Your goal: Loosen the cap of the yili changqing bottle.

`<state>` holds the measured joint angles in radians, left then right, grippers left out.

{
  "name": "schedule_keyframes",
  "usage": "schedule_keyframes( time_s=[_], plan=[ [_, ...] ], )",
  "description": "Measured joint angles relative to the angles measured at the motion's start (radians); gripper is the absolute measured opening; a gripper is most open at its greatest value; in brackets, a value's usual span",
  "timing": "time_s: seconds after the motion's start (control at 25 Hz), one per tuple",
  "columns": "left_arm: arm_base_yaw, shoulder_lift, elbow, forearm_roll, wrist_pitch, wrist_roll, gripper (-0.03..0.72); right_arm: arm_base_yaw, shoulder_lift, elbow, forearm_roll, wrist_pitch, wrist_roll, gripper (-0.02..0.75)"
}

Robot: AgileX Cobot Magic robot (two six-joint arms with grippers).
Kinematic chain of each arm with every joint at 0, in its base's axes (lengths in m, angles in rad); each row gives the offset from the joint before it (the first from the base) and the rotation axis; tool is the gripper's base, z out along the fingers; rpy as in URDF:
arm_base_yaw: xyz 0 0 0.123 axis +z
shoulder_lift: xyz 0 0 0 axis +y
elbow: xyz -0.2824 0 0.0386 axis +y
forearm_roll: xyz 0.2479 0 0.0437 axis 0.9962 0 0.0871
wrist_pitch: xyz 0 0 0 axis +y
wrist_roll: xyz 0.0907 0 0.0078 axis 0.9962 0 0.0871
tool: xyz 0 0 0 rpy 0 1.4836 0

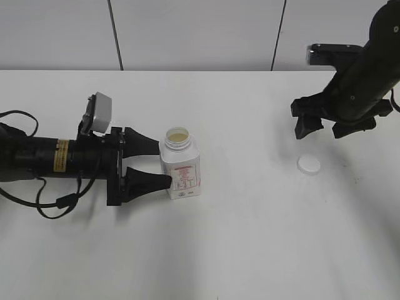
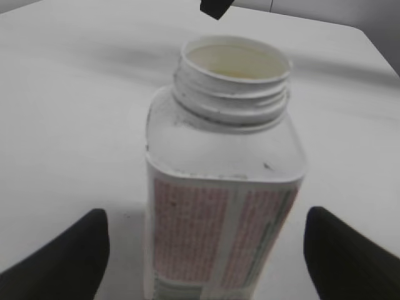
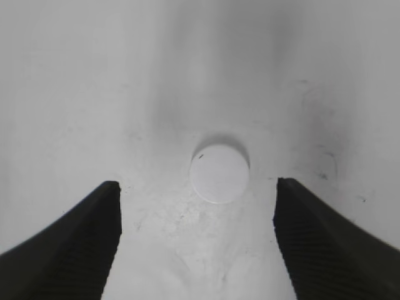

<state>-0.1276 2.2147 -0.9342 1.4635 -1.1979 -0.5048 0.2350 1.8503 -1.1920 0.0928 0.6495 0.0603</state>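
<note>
The yili changqing bottle (image 1: 181, 165) stands upright on the white table, its wide threaded neck uncovered; it fills the left wrist view (image 2: 222, 187). My left gripper (image 1: 161, 164) is held nearly level above the table with a finger on each side of the bottle; in the left wrist view (image 2: 206, 250) both fingers stand apart from the bottle's sides, so the gripper is open. The cap (image 1: 308, 164) lies flat on the table at the right, off the bottle. My right gripper (image 1: 325, 130) hovers above it, open and empty; the cap (image 3: 219, 174) shows between and beyond its fingers (image 3: 195, 206).
The white table (image 1: 237, 244) ends at a grey panelled wall (image 1: 200, 31) at the back. A black cable (image 1: 56, 203) loops beside the left arm. A dark part of the right arm (image 2: 215, 7) shows at the top of the left wrist view.
</note>
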Motion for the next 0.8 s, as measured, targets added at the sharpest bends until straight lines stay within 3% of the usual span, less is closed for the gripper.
schedule_keyframes(
  time_s=[0.24, 0.48, 0.64, 0.8],
  plan=[
    [0.077, -0.067, 0.0, 0.119, 0.016, -0.08, 0.582, 0.001, -0.074, 0.0, 0.014, 0.002, -0.012, 0.596],
    [0.096, -0.165, 0.0, 0.202, 0.132, -0.223, 0.582, 0.001, -0.116, 0.0, 0.014, 0.005, -0.054, 0.595],
    [0.096, -0.273, 0.0, 0.207, 0.286, -0.288, 0.582, 0.001, -0.131, -0.018, -0.013, 0.006, -0.071, 0.595],
    [0.096, -0.384, 0.0, 0.155, 0.556, -0.325, 0.582, 0.001, -0.132, -0.066, -0.064, 0.003, -0.075, 0.595]
  ],
)
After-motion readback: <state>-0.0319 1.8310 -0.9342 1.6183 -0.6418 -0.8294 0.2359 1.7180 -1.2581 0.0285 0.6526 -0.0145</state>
